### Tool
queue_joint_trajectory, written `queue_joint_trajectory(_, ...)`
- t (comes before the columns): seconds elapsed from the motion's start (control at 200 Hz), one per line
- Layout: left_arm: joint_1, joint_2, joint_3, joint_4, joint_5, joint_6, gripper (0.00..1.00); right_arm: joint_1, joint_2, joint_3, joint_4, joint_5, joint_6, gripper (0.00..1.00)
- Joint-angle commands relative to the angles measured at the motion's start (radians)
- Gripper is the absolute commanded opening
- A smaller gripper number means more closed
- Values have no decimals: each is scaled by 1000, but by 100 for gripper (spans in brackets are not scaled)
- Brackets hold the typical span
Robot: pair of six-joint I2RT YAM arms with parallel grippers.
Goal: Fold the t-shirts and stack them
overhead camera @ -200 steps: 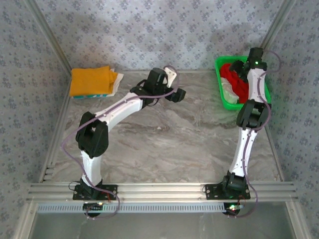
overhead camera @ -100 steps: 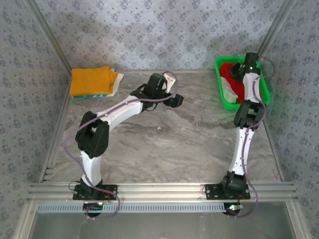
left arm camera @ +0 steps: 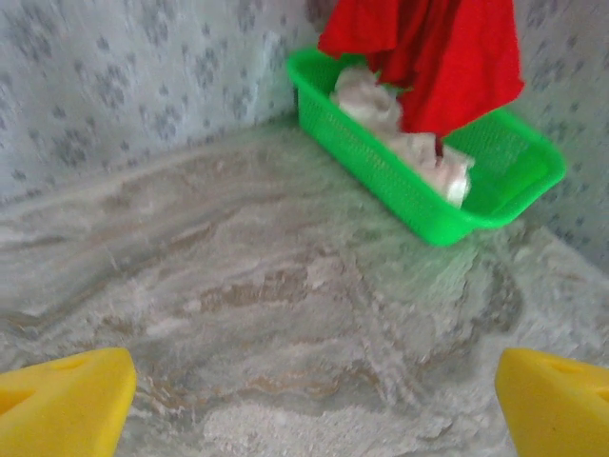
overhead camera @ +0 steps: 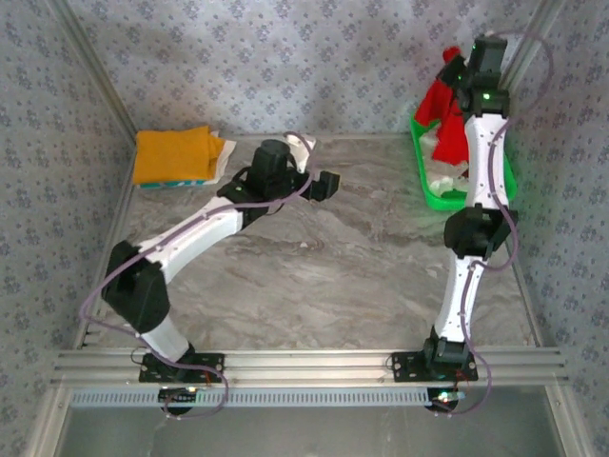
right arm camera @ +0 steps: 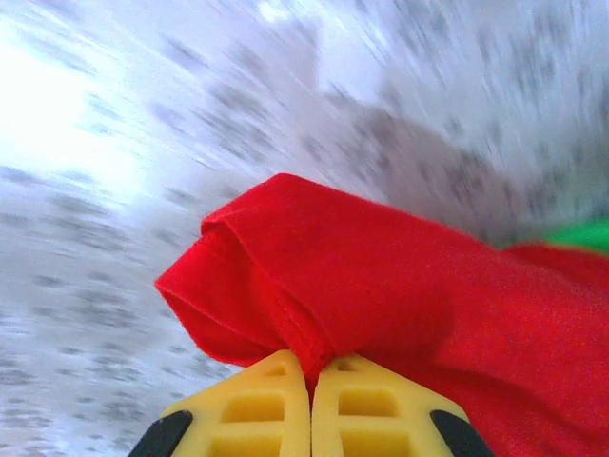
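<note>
Our right hand [right arm camera: 309,373] pinches the red t-shirt [right arm camera: 409,286] by one thin fold; we risk it slipping down into the basket [left arm camera: 423,217]. Our left hand [left arm camera: 309,405] is spread.

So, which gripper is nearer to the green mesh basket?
Right. The right gripper, shut on the red t-shirt, hangs above the green mesh basket; the open left gripper is over the table's middle, well apart.

White arms [overhead camera: 205,227] with black joints [overhead camera: 138,293], looping purple cables [overhead camera: 82,305] (yellow fingers [right arm camera: 252,409]).
</note>
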Motion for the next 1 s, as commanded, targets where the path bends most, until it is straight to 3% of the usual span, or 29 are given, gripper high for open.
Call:
queue_joint_trajectory(0.0,2,-107,-20,72,-13,-18,97,51,-104,100,20,116,-157,0)
queue_joint_trajectory(0.11,3,-175,-53,95,-19,-9,98,118,-195,101,57,189,-289,0)
queue_joint_trajectory(0.305,2,-271,-135,118,-74,5,98,257,-340,32,26,55,-309,0)
queue_joint_trajectory(0.49,14,-415,-319,178,-219,40,98,439,-485,-296,65,-61,-193,0)
queue_joint_trajectory(0.625,63,-503,-399,125,-223,48,98,535,-547,-520,123,15,-96,0)
queue_joint_trajectory(0.695,84,-532,-417,68,-231,63,98,560,-552,-610,139,113,-63,9)
queue_joint_trajectory(0.759,110,-554,-441,28,-237,61,98,548,-524,-655,104,158,-3,47)
queue_joint_trajectory(0.819,140,-568,-473,21,-228,57,98,525,-475,-669,75,165,4,66)
queue_joint_trajectory(0.994,160,-542,-506,-53,-176,105,97,456,-351,-599,-74,138,-9,72)
